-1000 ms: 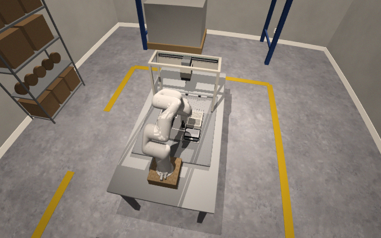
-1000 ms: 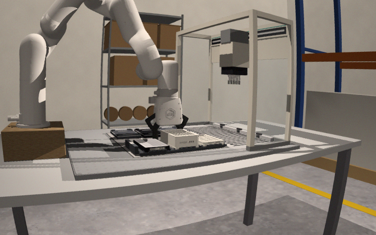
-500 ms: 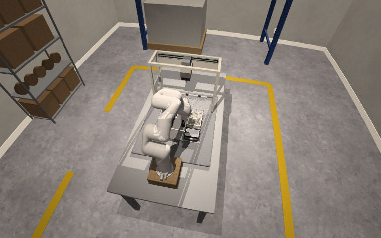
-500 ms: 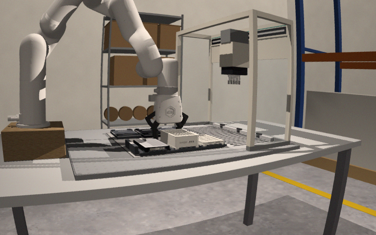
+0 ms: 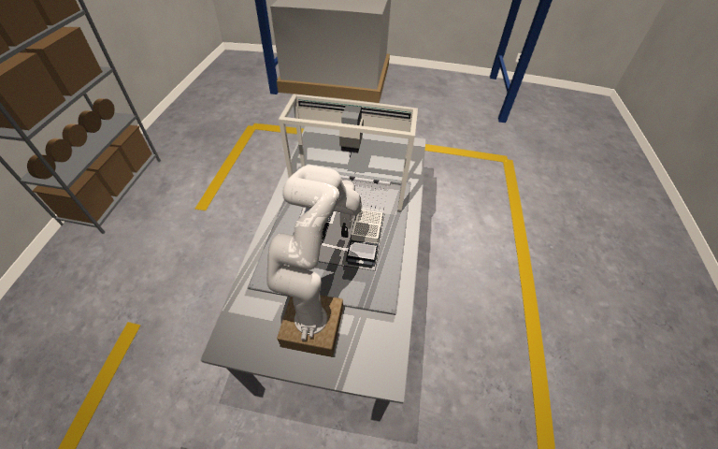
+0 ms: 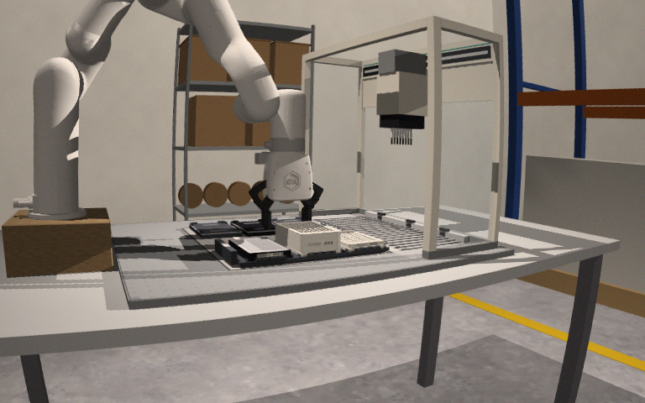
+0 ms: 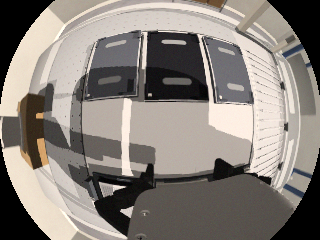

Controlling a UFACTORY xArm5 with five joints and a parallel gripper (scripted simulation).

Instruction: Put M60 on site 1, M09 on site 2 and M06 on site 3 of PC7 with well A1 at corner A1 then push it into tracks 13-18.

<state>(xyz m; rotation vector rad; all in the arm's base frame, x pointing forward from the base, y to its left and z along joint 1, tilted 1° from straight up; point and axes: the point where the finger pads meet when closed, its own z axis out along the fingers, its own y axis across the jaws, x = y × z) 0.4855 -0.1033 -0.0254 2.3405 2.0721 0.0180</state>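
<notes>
Beige block (image 5: 366, 231) (image 6: 308, 238) beside black jaws (image 5: 344, 230) (image 6: 288, 222).

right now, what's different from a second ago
The end effector has moved up, lifting higher beside the carrier. It stands open, and no item was visibly picked up. The carrier, deep-well block and pipetting head stayed as they were.
</notes>
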